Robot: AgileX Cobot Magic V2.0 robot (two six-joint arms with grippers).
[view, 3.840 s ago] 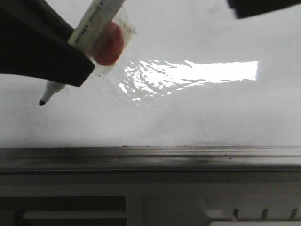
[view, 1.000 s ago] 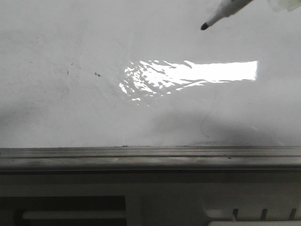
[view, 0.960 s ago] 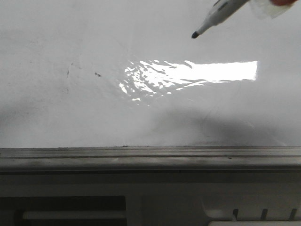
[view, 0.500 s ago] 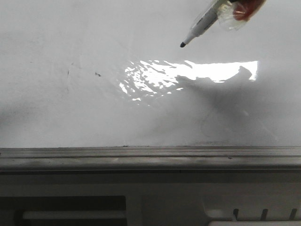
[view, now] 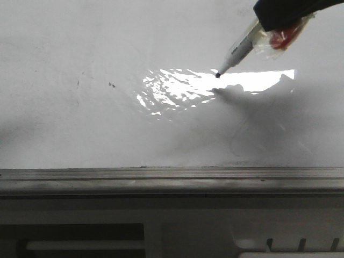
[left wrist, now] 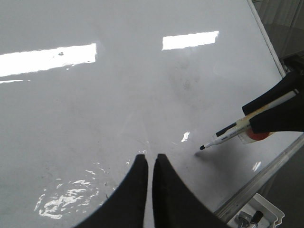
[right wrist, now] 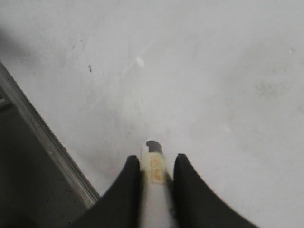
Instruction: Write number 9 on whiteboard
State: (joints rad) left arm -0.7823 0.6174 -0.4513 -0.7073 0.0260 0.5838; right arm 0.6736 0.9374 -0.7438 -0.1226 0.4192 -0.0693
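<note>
Since half a second ago the marker (view: pixel 236 55) has come down, its tip now at or just off the whiteboard (view: pixel 80 123), beside the bright glare. Nearest the camera runs the grey rail (view: pixel 161 180); beyond it the board shows only faint smudges (view: pixel 111 84), no 9 yet. The right gripper (right wrist: pixel 152 175) is clenched on the marker; the left gripper (left wrist: pixel 148 164) hovers with its fingers pressed together, holding nothing. I judge a light, steady touch best before tracing the loop.
</note>
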